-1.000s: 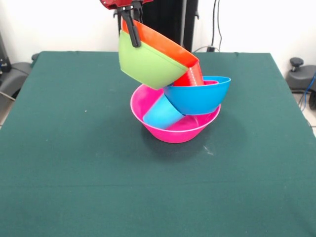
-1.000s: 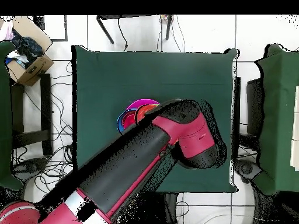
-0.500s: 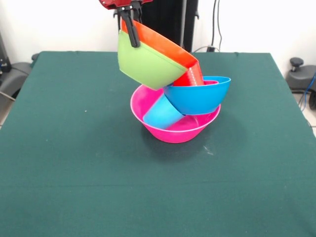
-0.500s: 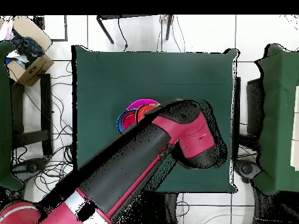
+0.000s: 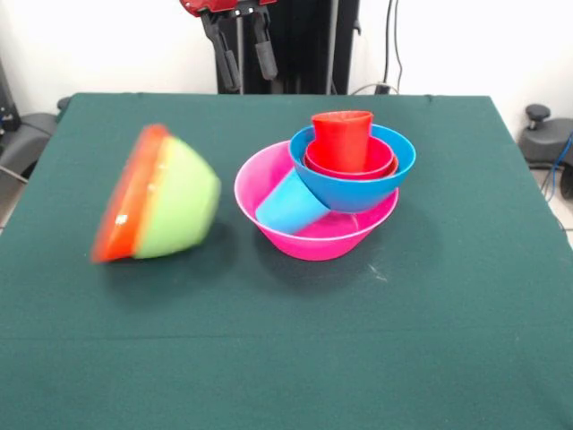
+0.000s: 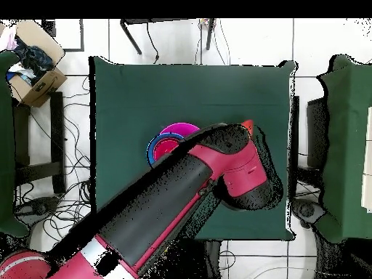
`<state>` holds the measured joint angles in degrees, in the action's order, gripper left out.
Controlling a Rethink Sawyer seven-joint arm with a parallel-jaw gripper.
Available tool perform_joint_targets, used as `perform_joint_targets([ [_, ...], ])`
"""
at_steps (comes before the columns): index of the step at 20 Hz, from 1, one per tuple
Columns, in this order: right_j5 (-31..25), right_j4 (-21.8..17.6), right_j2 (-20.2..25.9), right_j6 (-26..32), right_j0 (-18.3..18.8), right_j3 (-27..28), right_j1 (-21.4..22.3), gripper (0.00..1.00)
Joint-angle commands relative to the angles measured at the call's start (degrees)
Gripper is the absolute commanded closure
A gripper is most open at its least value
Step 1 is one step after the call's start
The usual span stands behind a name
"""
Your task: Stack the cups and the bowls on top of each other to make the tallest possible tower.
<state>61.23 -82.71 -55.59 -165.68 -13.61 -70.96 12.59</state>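
My gripper (image 5: pixel 243 55) hangs open and empty at the top of the front view, above the table's far side. The large green bowl (image 5: pixel 177 204), with the large orange bowl (image 5: pixel 125 210) nested in it, lies blurred on its side on the cloth, left of the tower. The tower's base is the large pink bowl (image 5: pixel 313 242). A light blue cup (image 5: pixel 291 202) lies tilted inside it. A large blue bowl (image 5: pixel 354 186) rests on top and holds a small red bowl (image 5: pixel 380 163) with an upright red cup (image 5: pixel 342 140). In the overhead view the arm covers most of the pink bowl (image 6: pixel 176 131).
The green table cloth (image 5: pixel 286 358) spreads wide around the bowls. A cardboard box (image 6: pixel 35 69) sits beyond the table's left edge in the overhead view, and cables lie on the floor.
The gripper has let go of the green and orange bowls and opened. They dropped off the tower to the left onto the cloth. The blue bowl now sits more level, with the red cup upright.
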Motion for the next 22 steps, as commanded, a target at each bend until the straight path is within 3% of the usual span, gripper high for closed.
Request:
perform_joint_targets([
  [1, -5.8, 1.3, 7.2, -2.8, 0.2, 2.4, -1.7, 0.0],
  [8, -5.4, -0.3, 5.8, -4.5, -1.1, 2.1, -2.0, 0.0],
  [12, -3.9, -4.9, 0.2, -11.7, -4.6, 1.2, -2.7, 0.0],
  [15, -0.5, -7.9, -3.4, -20.1, -6.5, 0.9, -3.3, 0.0],
  [22, 6.4, -10.6, -6.6, -29.4, -6.1, 1.8, -2.2, 0.0],
])
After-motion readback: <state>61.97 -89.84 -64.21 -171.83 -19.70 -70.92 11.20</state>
